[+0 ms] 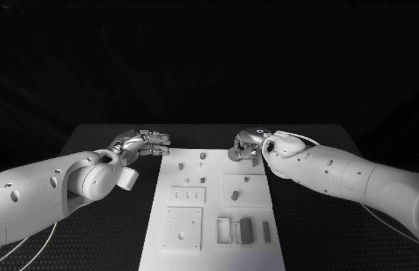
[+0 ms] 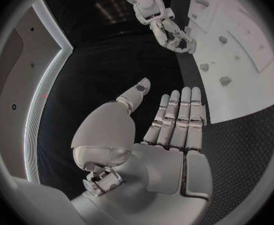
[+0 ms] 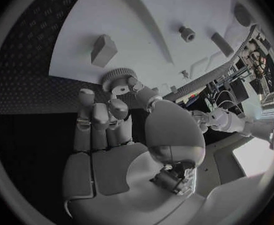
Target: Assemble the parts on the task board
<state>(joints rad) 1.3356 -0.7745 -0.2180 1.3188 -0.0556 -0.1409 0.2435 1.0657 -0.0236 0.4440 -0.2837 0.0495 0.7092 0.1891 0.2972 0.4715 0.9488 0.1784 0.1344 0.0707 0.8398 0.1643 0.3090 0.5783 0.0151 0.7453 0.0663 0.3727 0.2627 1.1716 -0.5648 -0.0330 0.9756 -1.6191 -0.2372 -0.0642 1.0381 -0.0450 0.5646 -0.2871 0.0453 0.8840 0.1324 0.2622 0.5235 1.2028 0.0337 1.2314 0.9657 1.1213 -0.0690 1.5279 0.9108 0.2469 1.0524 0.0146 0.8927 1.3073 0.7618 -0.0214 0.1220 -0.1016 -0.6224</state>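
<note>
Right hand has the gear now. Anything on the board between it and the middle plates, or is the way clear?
Nothing visible blocks it. The right hand pinches the gear at the task board far corner. Small pegs stand nearby on the board, low and apart, easy to pass over.

task board (image 1: 214,222) white | parts (image 1: 246,230) grey | table (image 1: 105,222) black, dotted

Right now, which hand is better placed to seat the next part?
Right. The right hand already pinches a round toothed part at the far edge of the task board. The left hand is open, fingers straight, off the board's left side over the table.
</note>
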